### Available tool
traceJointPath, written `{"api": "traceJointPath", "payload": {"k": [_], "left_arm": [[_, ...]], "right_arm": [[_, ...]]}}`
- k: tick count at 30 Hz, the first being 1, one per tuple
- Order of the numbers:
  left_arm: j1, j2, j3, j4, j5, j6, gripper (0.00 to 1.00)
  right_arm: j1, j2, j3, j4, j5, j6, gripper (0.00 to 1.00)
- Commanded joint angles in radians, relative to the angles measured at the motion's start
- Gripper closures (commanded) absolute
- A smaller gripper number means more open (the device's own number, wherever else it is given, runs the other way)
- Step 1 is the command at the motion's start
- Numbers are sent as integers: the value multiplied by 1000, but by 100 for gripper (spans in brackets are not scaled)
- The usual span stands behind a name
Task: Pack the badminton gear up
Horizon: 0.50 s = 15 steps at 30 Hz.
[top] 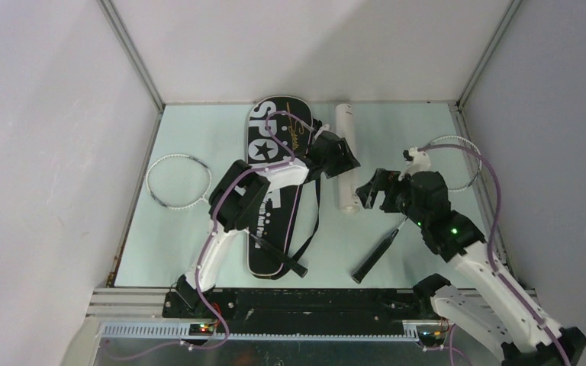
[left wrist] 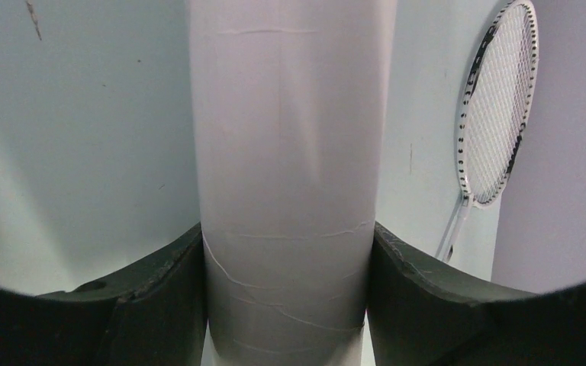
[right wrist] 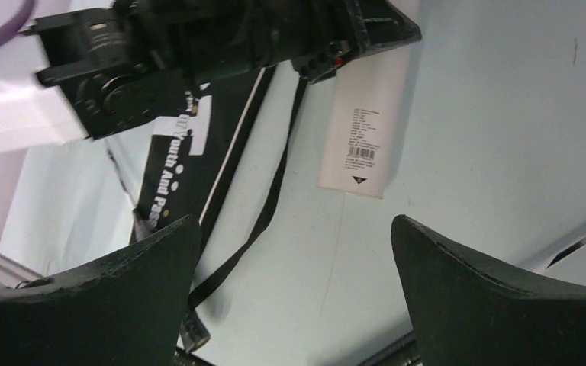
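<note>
White tube (top: 345,122): between opening left jaws; right jaws wide apart, empty; black bag (top: 263,126) flat on bench (top: 198,244) just beside tube

1. Left arm (top: 215,252) reaches forward from its base, elbow bent, wrist turned to the right.
2. Left hand (top: 334,156) is opening across the white tube (top: 345,122), with one finger (left wrist: 160,305) on each side.
3. Right arm (top: 488,274) leans forward and left, wrist pointing left.
4. Right hand (top: 374,191) has its fingers (right wrist: 122,290) spread wide, with nothing between them.
</note>
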Motion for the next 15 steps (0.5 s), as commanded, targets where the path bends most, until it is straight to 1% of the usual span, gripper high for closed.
{"api": "traceJointPath", "payload": {"k": [1,2,5,7,8,10,15], "left_arm": [[9,-28,-8,-4,-3,-33,34],[10,-29,-11,-9,-4,-40,34],[18,-36,-20,-16,5,-68,32],[20,-42,-24,-16,7,-70,26],[21,-45,-24,-30,6,-68,20],[21,-54,-24,-50,5,-58,12],[23,-93,-36,-78,-4,-37,10]], "right_arm": [[-69,111,-3,133,-35,-16,5],[-92,138,-2,138,-70,-8,5],[-114,166,-3,143,-89,-2,6],[-119,167,-3,136,-85,-4,6],[-121,165,-3,133,-85,-6,6],[-125,152,-3,126,-81,-8,6],[-134,121,-3,109,-63,-13,6]]}}
